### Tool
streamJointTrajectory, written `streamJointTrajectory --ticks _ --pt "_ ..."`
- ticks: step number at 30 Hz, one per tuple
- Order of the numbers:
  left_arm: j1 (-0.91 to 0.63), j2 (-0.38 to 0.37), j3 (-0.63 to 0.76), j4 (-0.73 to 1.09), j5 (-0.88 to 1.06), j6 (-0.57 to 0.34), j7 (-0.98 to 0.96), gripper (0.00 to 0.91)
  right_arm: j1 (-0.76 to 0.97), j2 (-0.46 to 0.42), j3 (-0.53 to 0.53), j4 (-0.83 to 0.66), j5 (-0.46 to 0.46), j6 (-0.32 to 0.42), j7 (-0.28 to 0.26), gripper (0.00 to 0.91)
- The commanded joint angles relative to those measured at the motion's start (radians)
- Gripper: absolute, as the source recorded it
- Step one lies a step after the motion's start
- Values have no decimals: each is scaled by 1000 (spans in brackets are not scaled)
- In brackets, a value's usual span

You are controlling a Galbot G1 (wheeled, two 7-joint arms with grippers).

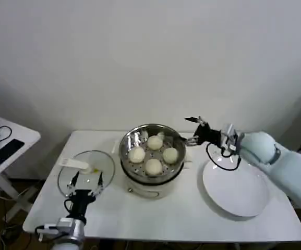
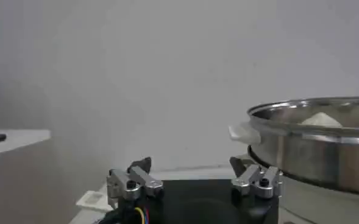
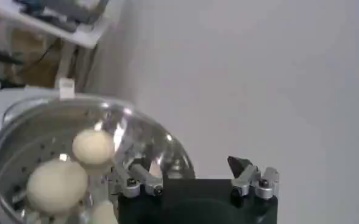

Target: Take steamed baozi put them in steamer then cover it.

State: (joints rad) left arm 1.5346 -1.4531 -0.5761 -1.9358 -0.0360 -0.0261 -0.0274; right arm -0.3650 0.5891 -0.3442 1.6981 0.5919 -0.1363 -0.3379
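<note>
Several cream-white baozi (image 1: 154, 152) lie in the shiny steamer (image 1: 127, 156) on its white pot base at the table's middle. The baozi (image 3: 94, 147) also show inside the steamer (image 3: 21, 122) in the right wrist view. My right gripper (image 1: 188, 131) hovers open and empty just right of the steamer's rim. The clear glass cover (image 1: 106, 166) with its white handle (image 1: 76, 164) lies flat on the table left of the steamer. My left gripper (image 1: 86, 181) stands open over the cover's near edge, holding nothing. From the left wrist, the left gripper (image 2: 190, 167) shows with the steamer (image 2: 313, 146) beside it.
A flat white plate (image 1: 236, 187) lies bare at the right of the table, under my right arm. A side table with a black device (image 1: 1, 153) stands at the far left. A plain wall rises behind the table.
</note>
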Motion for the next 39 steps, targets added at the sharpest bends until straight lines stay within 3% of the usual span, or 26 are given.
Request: streamJointTrajectory --ticks 1,7,15,24,39 --pt "10 1 -3 -1 13 -5 -3 907 -997 347 1068 180 -263 243 97 907" --pt "5 8 -14 10 51 31 -51 907 -1100 540 1124 199 -282 309 89 907" --pt "4 10 -22 3 81 35 -28 907 -1183 684 1158 177 -290 360 46 907" --pt "0 13 -25 -3 80 42 -14 907 -1203 741 1149 166 -287 369 31 907" --pt "10 12 -51 -8 58 32 37 907 -1190 762 1136 165 -280 359 17 907"
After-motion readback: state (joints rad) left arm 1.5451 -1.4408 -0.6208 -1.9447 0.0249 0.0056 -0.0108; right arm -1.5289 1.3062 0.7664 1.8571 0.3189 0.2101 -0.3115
